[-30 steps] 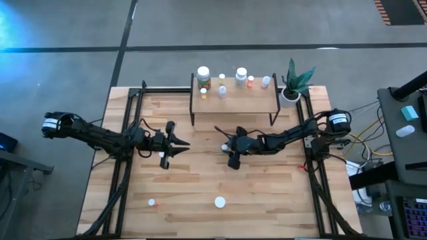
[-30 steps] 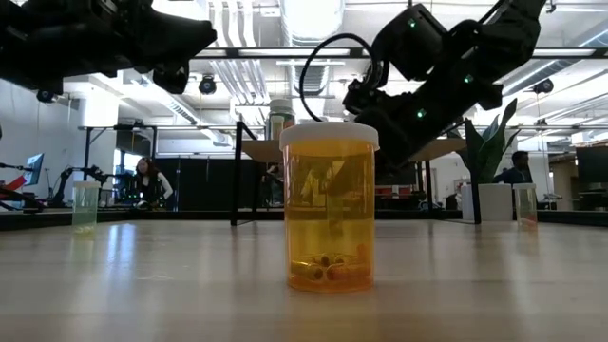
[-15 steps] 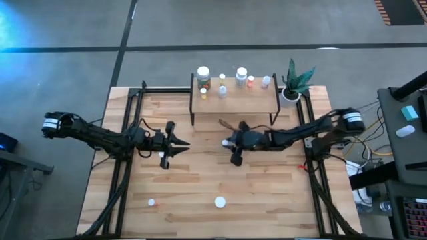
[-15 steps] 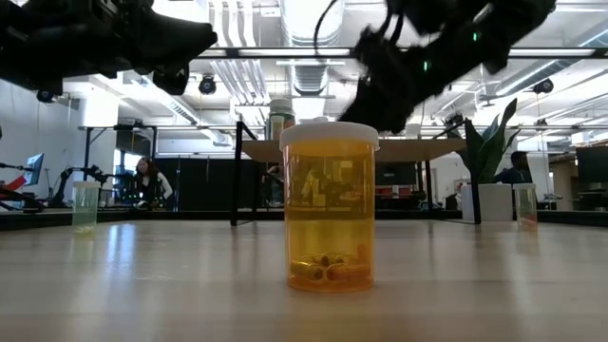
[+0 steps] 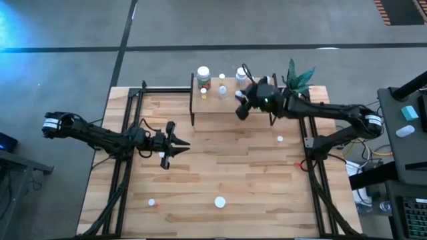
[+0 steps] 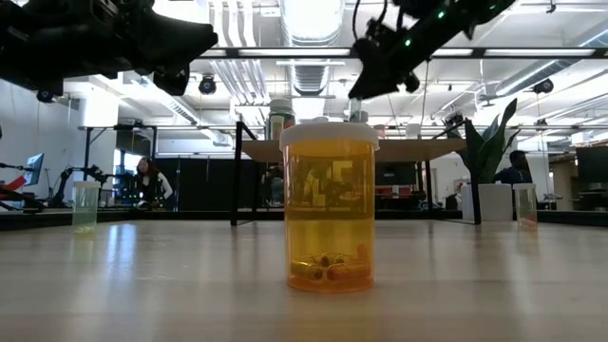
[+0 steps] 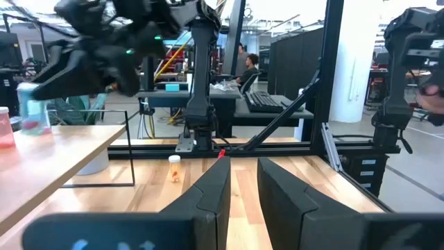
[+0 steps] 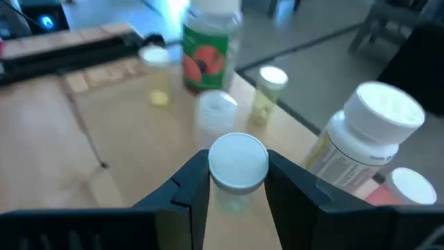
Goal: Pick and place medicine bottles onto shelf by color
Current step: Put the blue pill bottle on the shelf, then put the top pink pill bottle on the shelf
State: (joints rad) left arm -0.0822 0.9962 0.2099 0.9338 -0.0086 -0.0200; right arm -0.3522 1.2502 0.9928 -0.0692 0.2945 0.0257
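**A:** High view?
**B:** Right gripper (image 5: pixel 243 105) is up over the shelf (image 5: pixel 230 100), near the middle of the board. Left gripper (image 5: pixel 181 143) hangs over the table (image 5: pixel 220 167), left of centre, well apart from everything. Bottles stand along the back of the shelf, the biggest being a green-labelled bottle (image 5: pixel 203 77) at its left end. One small vial (image 5: pixel 279 139) sits on the table right of the shelf, two more bottles near the front edge: a small one (image 5: pixel 152 201) and a white-capped one (image 5: pixel 219 201).

**A:** Low view?
**B:** The amber bottle (image 6: pixel 329 204) with white cap fills the middle, upright on the table, pills in the bottom. The right arm crosses the top, above the shelf behind. A greenish vial (image 6: pixel 85 207) stands far left. A seated person (image 6: pixel 148 180) shows in the room beyond.

**A:** Left wrist?
**B:** Left fingers (image 7: pixel 209 201) stand close together, a narrow gap between them, nothing in it. An orange vial (image 7: pixel 174 167) is on the table ahead.

**A:** Right wrist?
**B:** Right fingers (image 8: pixel 189 184) are clamped on a clear vial (image 8: pixel 237 167) with a white cap, held above the shelf board. Around it: a yellow vial (image 8: pixel 268 94), the green-labelled bottle behind, a big white bottle (image 8: pixel 364 139) beside, and a red one (image 8: pixel 395 191) at the edge.
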